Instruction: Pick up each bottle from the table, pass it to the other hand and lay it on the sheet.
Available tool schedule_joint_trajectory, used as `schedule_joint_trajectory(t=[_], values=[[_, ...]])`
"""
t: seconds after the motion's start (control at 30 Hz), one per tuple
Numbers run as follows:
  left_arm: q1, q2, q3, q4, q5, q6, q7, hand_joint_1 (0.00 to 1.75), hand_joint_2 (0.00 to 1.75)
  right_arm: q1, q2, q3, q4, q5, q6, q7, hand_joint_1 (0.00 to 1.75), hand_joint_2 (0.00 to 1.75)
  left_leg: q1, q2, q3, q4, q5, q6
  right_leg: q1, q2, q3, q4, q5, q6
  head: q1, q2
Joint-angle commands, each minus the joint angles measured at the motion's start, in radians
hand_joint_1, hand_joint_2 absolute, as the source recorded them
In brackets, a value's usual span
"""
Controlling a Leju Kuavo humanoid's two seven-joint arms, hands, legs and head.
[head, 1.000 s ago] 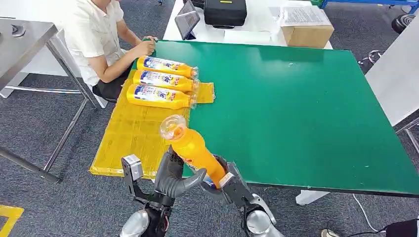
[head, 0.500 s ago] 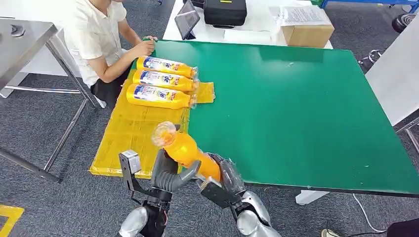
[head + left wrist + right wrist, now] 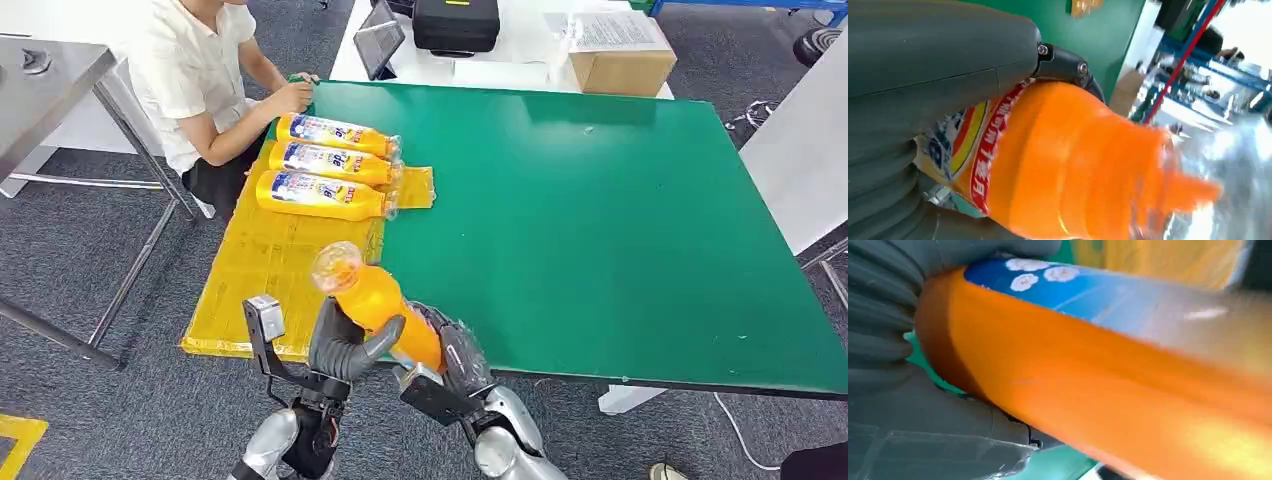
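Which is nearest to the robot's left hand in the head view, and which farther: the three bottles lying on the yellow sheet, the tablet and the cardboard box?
From the left hand:
1. Nearest lying bottle, on the yellow sheet.
2. Middle lying bottle, behind it.
3. Far lying bottle, by the person's hand.
4. Tablet, beyond the table's far edge.
5. Cardboard box, far right.

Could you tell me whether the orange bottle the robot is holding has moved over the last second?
Yes. The held bottle has shifted left and towards the robot, judged against the green table's near edge; both the left hand and right hand grip it.
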Motion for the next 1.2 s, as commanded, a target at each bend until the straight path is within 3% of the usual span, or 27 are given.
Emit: schedule_joint_trajectory(t=[0.03, 0.27, 0.3, 0.37, 0.4, 0.47, 0.57, 0.6, 0.67, 0.83, 0.9, 1.0, 1.2], values=[[-0.028, 0.002, 0.057, -0.035, 0.081, -0.026, -0.002, 1.75, 1.75, 0.017, 0.004, 0.060, -0.078, -0.023, -0.061, -0.080, 0.00, 1.75, 0.001, 0.001, 0.004, 0.000, -0.002, -0.001, 0.001, 0.001, 0.003, 0.000, -0.002, -0.001, 0.000, 0.000], [-0.029, 0.002, 0.131, -0.051, 0.122, 0.026, -0.003, 1.75, 1.75, 0.066, 0.009, 0.052, -0.188, -0.079, -0.099, -0.122, 0.00, 1.75, 0.000, 0.001, 0.002, -0.001, -0.001, -0.001, 0.000, 0.001, 0.002, 0.000, -0.001, -0.001, 0.000, 0.000], [-0.045, -0.001, 0.168, -0.048, 0.110, 0.084, -0.039, 1.75, 1.75, 0.083, 0.010, 0.064, -0.261, -0.101, -0.135, -0.178, 0.00, 1.75, 0.000, 0.000, 0.005, -0.001, -0.002, -0.002, 0.000, 0.000, 0.004, 0.000, -0.002, -0.002, -0.001, 0.000], [-0.123, 0.000, 0.239, 0.001, 0.083, 0.213, -0.075, 1.75, 1.75, 0.081, -0.006, 0.109, -0.403, -0.038, -0.311, -0.178, 0.00, 1.75, 0.001, -0.002, 0.004, 0.001, -0.002, -0.002, 0.001, -0.002, 0.004, 0.001, -0.003, -0.002, 0.000, 0.000], [-0.163, -0.001, 0.265, 0.024, 0.070, 0.238, -0.090, 1.75, 1.75, 0.103, 0.019, 0.064, -0.473, 0.035, -0.311, -0.178, 0.00, 1.75, 0.000, -0.001, 0.001, 0.001, -0.001, -0.001, 0.000, -0.001, 0.001, 0.002, -0.002, -0.002, 0.000, 0.000], [-0.222, 0.002, 0.303, 0.062, 0.023, 0.292, -0.112, 1.75, 1.75, 0.105, 0.021, 0.067, -0.545, -0.030, -0.311, -0.178, 0.00, 1.75, 0.001, -0.001, -0.001, 0.003, -0.001, -0.002, 0.000, -0.001, -0.002, 0.004, -0.002, -0.002, 0.000, 0.000], [-0.264, 0.034, 0.270, 0.112, -0.201, 0.427, -0.202, 1.75, 1.75, 0.126, 0.031, 0.036, -0.536, 0.009, -0.311, -0.178, 0.00, 1.75, 0.000, -0.004, 0.000, 0.001, 0.001, -0.002, 0.000, -0.004, 0.000, 0.002, -0.002, -0.002, 0.000, 0.000], [-0.299, 0.066, 0.214, 0.195, -0.388, 0.520, -0.229, 1.75, 1.75, 0.134, 0.026, 0.025, -0.515, -0.024, -0.311, -0.178, 0.00, 1.75, 0.000, -0.003, 0.001, 0.000, 0.001, -0.002, 0.000, -0.003, 0.001, 0.000, -0.001, -0.001, 0.000, 0.000], [-0.319, 0.086, 0.176, 0.267, -0.480, 0.561, -0.246, 1.75, 1.75, 0.133, 0.023, 0.022, -0.501, -0.040, -0.311, -0.178, 0.00, 1.75, 0.000, -0.005, 0.003, -0.001, 0.002, -0.002, 0.000, -0.005, 0.003, 0.000, -0.001, -0.001, 0.000, 0.000], [-0.323, 0.079, 0.188, 0.302, -0.483, 0.552, -0.264, 1.75, 1.75, 0.134, 0.020, 0.022, -0.504, -0.042, -0.311, -0.178, 0.00, 1.75, 0.000, -0.003, 0.006, -0.002, 0.001, -0.002, 0.000, -0.003, 0.006, 0.000, -0.002, -0.002, 0.000, 0.000], [-0.336, 0.064, 0.210, 0.391, -0.804, 0.568, -0.218, 1.75, 1.75, 0.124, 0.018, 0.027, -0.457, -0.052, -0.311, -0.178, 0.00, 1.75, 0.000, -0.002, 0.005, -0.001, 0.000, -0.002, 0.000, -0.001, 0.005, 0.000, -0.002, -0.001, 0.000, 0.000], [-0.393, 0.093, 0.130, 0.569, -1.165, 0.568, -0.116, 1.75, 1.75, 0.103, 0.006, 0.035, -0.432, -0.080, -0.311, -0.178, 0.00, 1.75, 0.000, -0.003, 0.008, -0.004, 0.001, -0.003, 0.000, -0.003, 0.008, -0.002, -0.001, -0.002, 0.000, 0.000], [-0.533, 0.096, 0.013, 0.842, -1.440, 0.349, 0.055, 1.75, 1.75, 0.050, -0.016, 0.078, -0.410, -0.162, -0.311, -0.178, 0.00, 1.75, 0.000, -0.003, 0.006, -0.002, 0.002, -0.003, 0.000, -0.002, 0.005, -0.001, 0.000, -0.002, 0.000, 0.000]])
